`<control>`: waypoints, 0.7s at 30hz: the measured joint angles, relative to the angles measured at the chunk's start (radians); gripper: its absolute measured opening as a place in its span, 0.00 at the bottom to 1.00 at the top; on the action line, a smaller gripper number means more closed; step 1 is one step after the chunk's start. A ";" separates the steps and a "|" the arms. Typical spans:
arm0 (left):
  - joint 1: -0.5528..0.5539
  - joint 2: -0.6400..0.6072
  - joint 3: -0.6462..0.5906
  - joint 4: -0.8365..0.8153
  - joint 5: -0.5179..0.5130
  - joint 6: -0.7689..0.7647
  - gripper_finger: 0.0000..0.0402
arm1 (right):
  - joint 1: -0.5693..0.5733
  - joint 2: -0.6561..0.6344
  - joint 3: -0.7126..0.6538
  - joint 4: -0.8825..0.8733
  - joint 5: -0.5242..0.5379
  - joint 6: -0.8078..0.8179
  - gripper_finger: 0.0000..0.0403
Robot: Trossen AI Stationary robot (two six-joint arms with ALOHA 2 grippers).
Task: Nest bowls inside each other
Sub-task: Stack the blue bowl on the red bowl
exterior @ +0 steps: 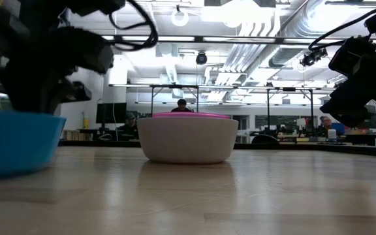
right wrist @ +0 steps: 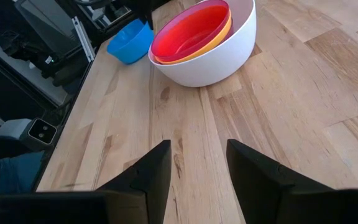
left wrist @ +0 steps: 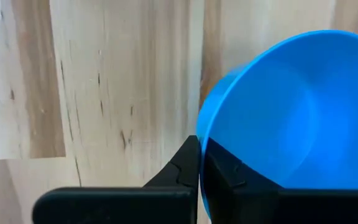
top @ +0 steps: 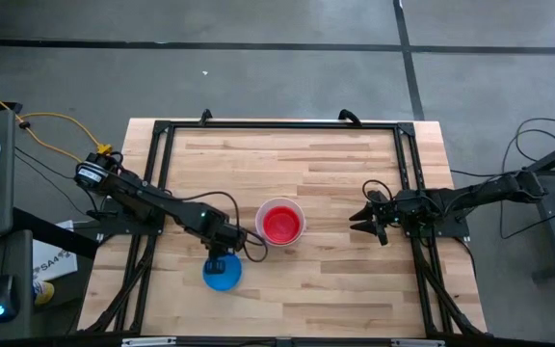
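A blue bowl [top: 223, 275] stands near the table's front edge, left of the middle, and my left gripper [top: 218, 262] is shut on its rim. At the table's middle a white bowl [top: 280, 223] rests on its base, with a yellow bowl [right wrist: 221, 37] and a pink-red bowl [right wrist: 188, 34] nested inside it. My right gripper [top: 366, 220] hangs open at the right, pointing toward the white bowl and touching nothing. My left gripper pinches the blue bowl's rim [left wrist: 202, 140] on its far side, one finger inside the bowl and one outside. The fingers come steeply from above. In the low view the bowl [exterior: 15, 147] appears to sit with its base on the table.
A black frame [top: 277, 125] runs along the far edge and both sides of the wooden table [top: 335, 289]. Bare wood lies between the blue bowl and the white bowl. People sit at desks in the room behind.
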State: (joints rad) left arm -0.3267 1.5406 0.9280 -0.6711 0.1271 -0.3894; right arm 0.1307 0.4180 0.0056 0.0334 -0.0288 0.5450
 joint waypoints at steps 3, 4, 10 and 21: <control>0.000 0.000 0.057 -0.066 -0.012 0.031 0.00 | 0.000 0.000 0.000 0.000 0.000 0.000 0.37; 0.002 0.000 0.079 -0.087 -0.022 0.046 0.00 | 0.000 0.000 0.000 0.000 0.000 0.000 0.37; 0.070 0.000 0.208 -0.217 -0.030 0.125 0.00 | 0.000 0.000 0.000 0.000 0.000 0.000 0.37; 0.266 0.001 0.392 -0.319 0.021 0.313 0.00 | 0.000 0.000 0.000 0.000 0.000 0.000 0.37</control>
State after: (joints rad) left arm -0.0611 1.5416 1.3195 -0.9904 0.1478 -0.0764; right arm 0.1310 0.4183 0.0059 0.0334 -0.0288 0.5449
